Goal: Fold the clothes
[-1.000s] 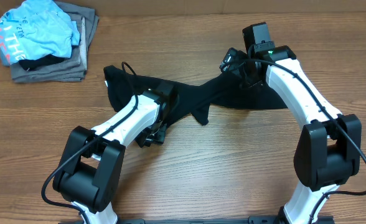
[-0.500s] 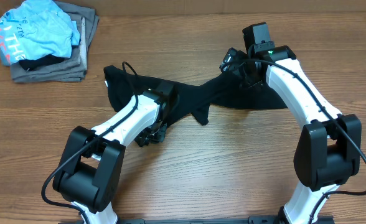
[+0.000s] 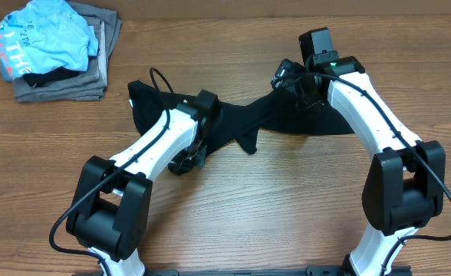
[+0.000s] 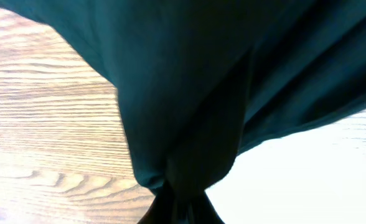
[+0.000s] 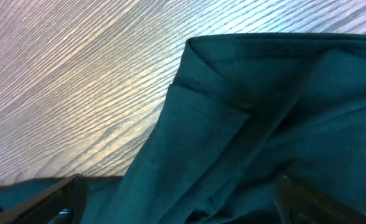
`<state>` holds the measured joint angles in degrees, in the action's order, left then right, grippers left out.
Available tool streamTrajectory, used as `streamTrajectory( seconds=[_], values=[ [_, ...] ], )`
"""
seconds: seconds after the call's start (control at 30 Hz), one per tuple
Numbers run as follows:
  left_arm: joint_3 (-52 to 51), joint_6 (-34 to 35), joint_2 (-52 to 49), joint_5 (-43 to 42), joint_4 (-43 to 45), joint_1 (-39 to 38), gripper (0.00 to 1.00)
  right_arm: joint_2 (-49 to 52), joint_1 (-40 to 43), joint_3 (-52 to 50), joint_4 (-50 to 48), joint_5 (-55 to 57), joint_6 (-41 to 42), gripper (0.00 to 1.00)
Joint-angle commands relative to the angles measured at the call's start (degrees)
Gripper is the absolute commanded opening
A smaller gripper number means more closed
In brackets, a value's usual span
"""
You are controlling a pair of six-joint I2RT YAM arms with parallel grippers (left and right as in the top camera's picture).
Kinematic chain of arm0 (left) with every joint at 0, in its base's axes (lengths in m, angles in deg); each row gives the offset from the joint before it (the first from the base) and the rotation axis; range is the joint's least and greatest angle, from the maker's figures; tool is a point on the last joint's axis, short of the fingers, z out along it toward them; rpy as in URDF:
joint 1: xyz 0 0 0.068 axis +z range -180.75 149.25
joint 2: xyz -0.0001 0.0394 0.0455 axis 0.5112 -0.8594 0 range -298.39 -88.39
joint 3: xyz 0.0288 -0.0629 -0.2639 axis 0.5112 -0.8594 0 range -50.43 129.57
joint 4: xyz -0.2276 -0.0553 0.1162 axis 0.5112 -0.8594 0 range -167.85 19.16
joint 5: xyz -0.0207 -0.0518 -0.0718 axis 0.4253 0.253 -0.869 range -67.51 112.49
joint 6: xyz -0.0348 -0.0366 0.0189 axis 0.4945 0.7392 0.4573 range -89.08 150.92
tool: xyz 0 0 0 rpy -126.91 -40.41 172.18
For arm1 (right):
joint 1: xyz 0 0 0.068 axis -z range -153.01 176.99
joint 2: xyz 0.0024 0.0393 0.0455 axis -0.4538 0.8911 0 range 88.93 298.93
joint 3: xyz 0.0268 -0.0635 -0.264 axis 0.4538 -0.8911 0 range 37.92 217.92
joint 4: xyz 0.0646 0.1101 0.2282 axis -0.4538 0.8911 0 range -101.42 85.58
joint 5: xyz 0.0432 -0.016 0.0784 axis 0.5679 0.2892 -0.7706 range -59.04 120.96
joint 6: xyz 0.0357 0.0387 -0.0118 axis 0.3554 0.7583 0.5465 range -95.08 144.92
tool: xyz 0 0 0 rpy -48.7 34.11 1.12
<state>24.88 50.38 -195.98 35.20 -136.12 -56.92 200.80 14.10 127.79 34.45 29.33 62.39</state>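
Black T-shirt [image 3: 241, 123] twisted on counter [image 3: 287, 199], right of clothes pile [image 3: 64, 80]. Left gripper [image 3: 185, 162] pinches its edge, probably hem; right gripper [image 5: 180, 180] spread over it. Close right first, then pull taut evenly.

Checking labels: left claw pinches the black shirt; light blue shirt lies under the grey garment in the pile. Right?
Not quite. Overhead view shows the light blue shirt on top of the grey garment. The left claw does pinch the black shirt.

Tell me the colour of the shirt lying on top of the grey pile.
The top shirt is light blue with red lettering, clearest in the overhead view.
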Motion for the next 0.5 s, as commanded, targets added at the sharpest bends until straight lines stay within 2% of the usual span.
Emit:
streamTrajectory(
  seconds=[0.0,0.17,0.37,0.47],
  values=[
    [6.2,2.4,-0.4,0.8,-2.2,-0.1,0.04,0.1,-0.2,0.2,-0.3,1.7,-0.2,1.0],
    [13.4,2.5,1.4,1.6,-6.5,-0.1,0.04,0.1,-0.2,0.1,-0.1,2.1,-0.2,1.0],
    [18.4,6.9,5.3,10.2,-8.2,1.2,0.04,0.1,-0.2,0.1,0.5,3.3,-0.1,1.0],
    [18.6,8.0,7.3,11.9,-8.6,2.8,0.04,0.1,-0.2,0.2,0.9,3.8,-0.1,1.0]
  ],
)
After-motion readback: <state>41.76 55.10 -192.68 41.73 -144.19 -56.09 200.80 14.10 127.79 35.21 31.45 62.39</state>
